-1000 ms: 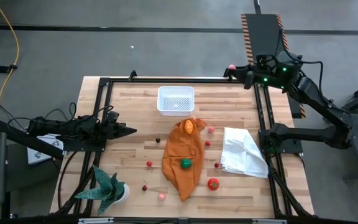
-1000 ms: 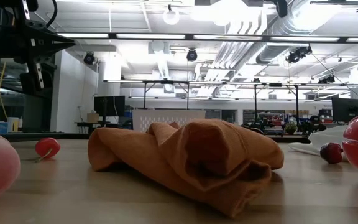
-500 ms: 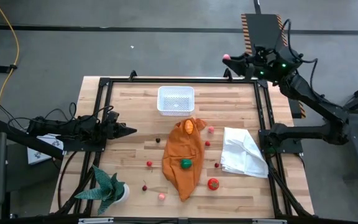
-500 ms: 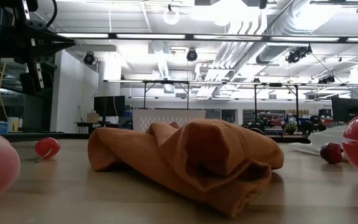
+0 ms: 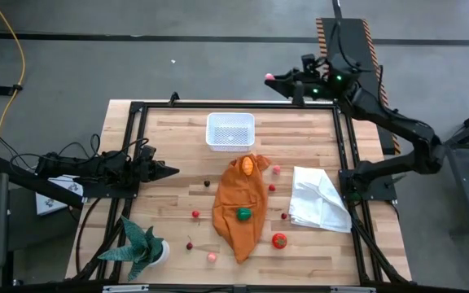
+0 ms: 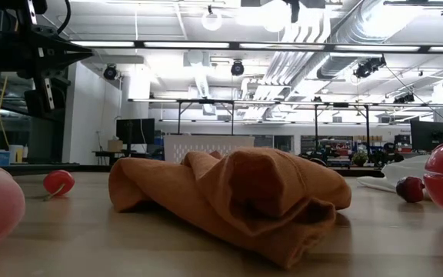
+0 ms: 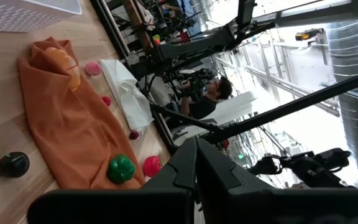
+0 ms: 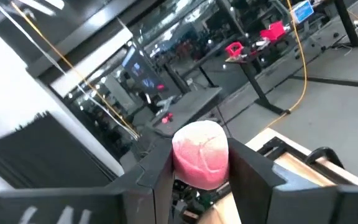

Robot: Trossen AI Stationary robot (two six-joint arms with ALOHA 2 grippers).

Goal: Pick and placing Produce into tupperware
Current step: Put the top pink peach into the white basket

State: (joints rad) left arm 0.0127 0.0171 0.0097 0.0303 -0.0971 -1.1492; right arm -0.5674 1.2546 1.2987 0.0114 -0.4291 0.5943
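Note:
The tupperware (image 5: 230, 131) is a white tub standing near the table's far edge. Small produce lies scattered: an orange piece (image 5: 248, 163) and a green one (image 5: 243, 214) on the orange cloth (image 5: 240, 203), a red one (image 5: 279, 240), a pink one (image 5: 212, 256) and dark cherries on the wood. My right gripper (image 5: 278, 79) is just beyond the table's far edge, to the right of the tub, shut on a pink produce piece (image 5: 272, 78). My left gripper (image 5: 169, 172) waits shut over the table's left part. My right gripper pinches the pink produce piece (image 8: 201, 152) between its two fingers (image 8: 160, 168), one on each side of it. The fingers point roughly level toward the table's left. The piece is lifted clear, out past the far edge.
A white cloth (image 5: 320, 199) lies at the table's right side, and a green spiky potted plant (image 5: 141, 248) stands at the near left corner. Black frame rails run along the table edges. In the low view the orange cloth (image 6: 229, 200) fills the middle.
My right gripper, still shut on the pink piece, has swung toward the table's left along the far edge, first drawing slightly beyond it. Nothing on the table has moved.

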